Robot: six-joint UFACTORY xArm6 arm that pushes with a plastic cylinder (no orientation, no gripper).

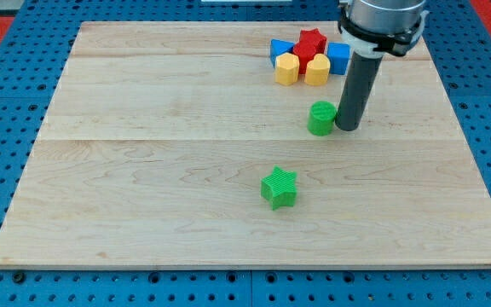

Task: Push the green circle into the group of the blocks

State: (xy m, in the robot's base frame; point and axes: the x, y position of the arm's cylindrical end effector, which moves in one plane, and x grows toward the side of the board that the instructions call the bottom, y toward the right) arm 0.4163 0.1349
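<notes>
Green circle [320, 118]: a short round block standing on the counter [143, 170], right of centre in the upper half of the view, below the group and well apart from it.
Group: red star [311, 42], two yellow blocks [287, 69] and [316, 71], and blue blocks at the view's left [278, 49] and right [339, 56], packed together near the view's top.
Handling: it looks light, rigid and smooth-sided, so I judge it will slide easily on the wood. Being round, it may roll off the rod if pushed off-centre.
Where to press: on the side facing the view's bottom, in line with the group, since nothing here can take hold of it.
My tip [348, 128]: on the counter just beside the green circle, on the view's right of it. It seems to touch the block, though I cannot tell for sure from this angle.
Fingers: none on this rig. The arm ends in a plain rod, so nothing is spread or pinching.
Green star [279, 188]: lies apart, lower down toward the view's bottom, clear of the path.
</notes>
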